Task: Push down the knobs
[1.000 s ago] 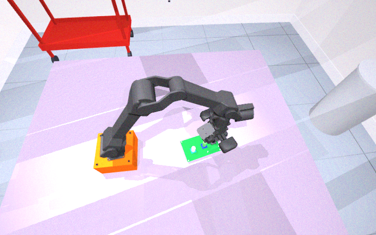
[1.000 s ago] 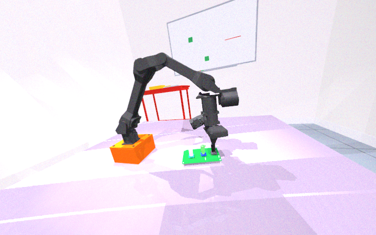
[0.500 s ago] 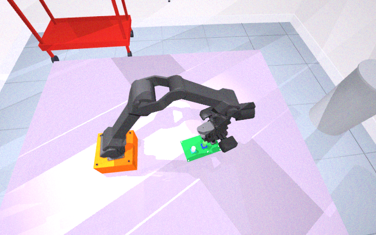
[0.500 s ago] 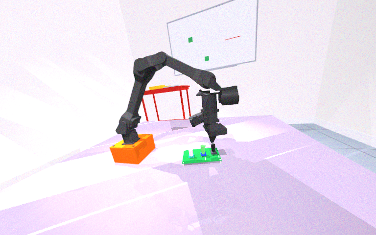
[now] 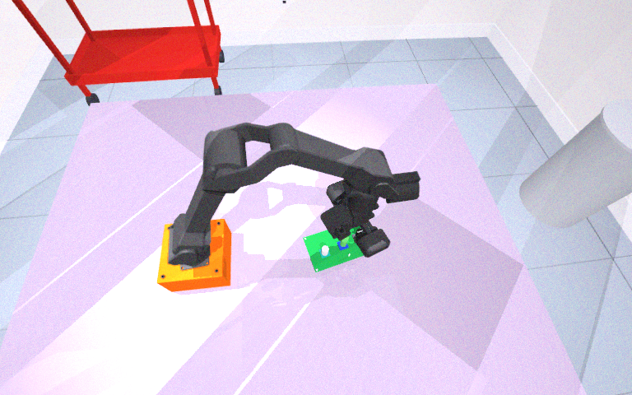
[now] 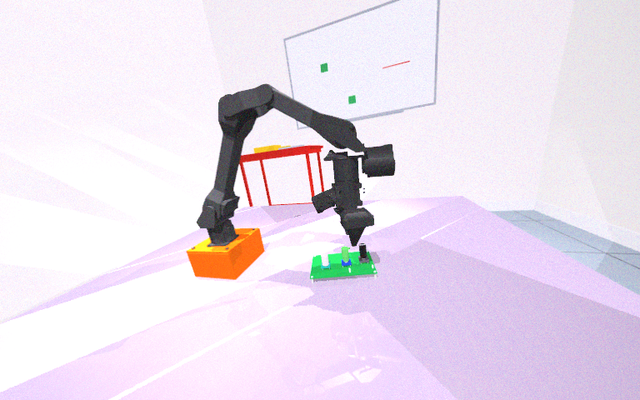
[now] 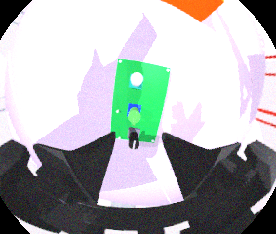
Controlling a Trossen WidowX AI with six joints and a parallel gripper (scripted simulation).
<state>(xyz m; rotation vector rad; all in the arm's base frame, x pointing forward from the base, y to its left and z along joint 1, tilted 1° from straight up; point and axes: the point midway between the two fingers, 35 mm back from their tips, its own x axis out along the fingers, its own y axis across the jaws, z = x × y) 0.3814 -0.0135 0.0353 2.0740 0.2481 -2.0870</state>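
The green circuit board (image 5: 332, 260) (image 6: 336, 272) (image 7: 152, 97) stands on short legs. A white knob (image 5: 325, 250) (image 6: 325, 259) (image 7: 137, 79) is on a cyan potentiometer, a green knob (image 6: 345, 254) (image 7: 134, 116) on a blue potentiometer (image 6: 346, 263) (image 7: 134, 107), and a black knob (image 6: 362, 250) (image 7: 134, 141) on a dark grey potentiometer (image 6: 363, 259). All three look upright; whether each sits against its potentiometer is too small to tell. My gripper (image 6: 354, 244) (image 7: 139, 135) is open and empty, pointing down beside the black knob's top, with the fingers apart on either side in the wrist view.
The arm's orange base block (image 5: 197, 274) (image 6: 214, 265) stands left of the board. The green and white knobs stand in a row to the left of the black one in the exterior view. A red cart (image 5: 153, 53) (image 6: 283, 153) and a grey cylinder (image 5: 583, 171) are beyond the table.
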